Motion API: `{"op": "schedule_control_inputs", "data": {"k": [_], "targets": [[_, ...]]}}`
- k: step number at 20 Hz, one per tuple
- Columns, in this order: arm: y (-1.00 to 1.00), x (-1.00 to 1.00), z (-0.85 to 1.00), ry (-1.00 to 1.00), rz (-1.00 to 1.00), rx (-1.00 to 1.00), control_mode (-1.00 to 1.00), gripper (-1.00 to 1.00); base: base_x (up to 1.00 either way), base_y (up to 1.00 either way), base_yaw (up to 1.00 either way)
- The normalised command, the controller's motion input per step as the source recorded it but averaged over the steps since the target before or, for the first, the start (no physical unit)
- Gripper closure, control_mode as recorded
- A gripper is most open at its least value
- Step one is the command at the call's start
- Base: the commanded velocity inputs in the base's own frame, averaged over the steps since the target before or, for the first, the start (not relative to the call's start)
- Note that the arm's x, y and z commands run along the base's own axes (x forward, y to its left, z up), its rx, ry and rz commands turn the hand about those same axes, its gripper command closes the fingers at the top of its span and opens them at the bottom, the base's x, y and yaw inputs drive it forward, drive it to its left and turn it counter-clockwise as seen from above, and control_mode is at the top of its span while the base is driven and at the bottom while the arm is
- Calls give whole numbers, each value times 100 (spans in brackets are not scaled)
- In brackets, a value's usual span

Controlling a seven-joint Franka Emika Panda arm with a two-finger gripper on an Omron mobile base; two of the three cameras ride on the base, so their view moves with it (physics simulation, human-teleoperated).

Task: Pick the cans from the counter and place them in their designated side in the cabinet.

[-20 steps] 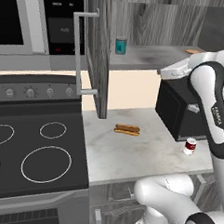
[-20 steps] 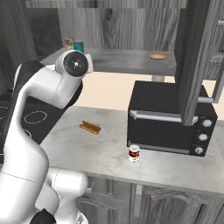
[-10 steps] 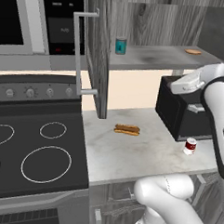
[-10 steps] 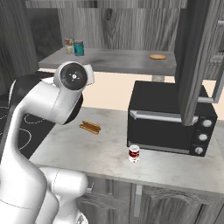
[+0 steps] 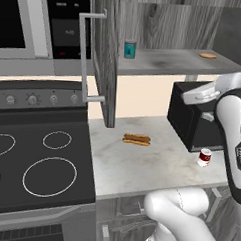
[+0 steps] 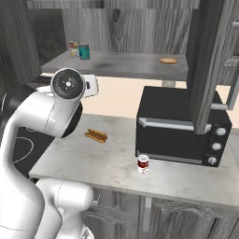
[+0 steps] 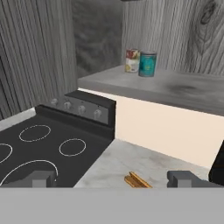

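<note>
A red can with a white band (image 5: pixel 204 157) (image 6: pixel 143 164) stands on the marbled counter (image 5: pixel 140 166) (image 6: pixel 93 158) in front of the black oven. On the cabinet's grey shelf (image 5: pixel 170 60) (image 6: pixel 126 63), at its left end, the teal can (image 5: pixel 129 49) (image 6: pixel 84 50) (image 7: pixel 147 64) stands upright beside a red-and-yellow can (image 6: pixel 73 48) (image 7: pixel 132 60). My gripper (image 7: pixel 113 178) hangs open and empty above the counter (image 7: pixel 118 159), away from the shelf and facing it. The two shelf cans are far ahead of its tips.
A hot dog in a bun (image 5: pixel 136 139) (image 6: pixel 96 136) (image 7: pixel 138 180) lies mid-counter. The black oven (image 5: pixel 192 121) (image 6: pixel 182 126) fills the right side. The stovetop (image 5: pixel 35 163) (image 7: pixel 39 144) is left. The open cabinet door (image 5: pixel 103 56) juts forward with its bar handle (image 5: pixel 83 55). A flat biscuit (image 5: pixel 208 55) (image 6: pixel 168 60) lies on the shelf.
My arm has drawn back and sunk a little, away from the shelf. The jaws stay open and empty. Neither the cans nor the hot dog have moved.
</note>
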Motion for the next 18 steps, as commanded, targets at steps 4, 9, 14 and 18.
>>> {"op": "schedule_control_inputs", "data": {"k": [4,9,14,18], "targets": [[-12,-14,-15,11,-12,-2,-100,-100,0,0,0],[-22,-5,-21,16,-8,-2,-100,-100,0,0,0],[-1,0,-19,7,-3,0,-100,-100,0,0,0],[-5,-5,-12,1,-8,-1,-100,-100,0,0,0]]}}
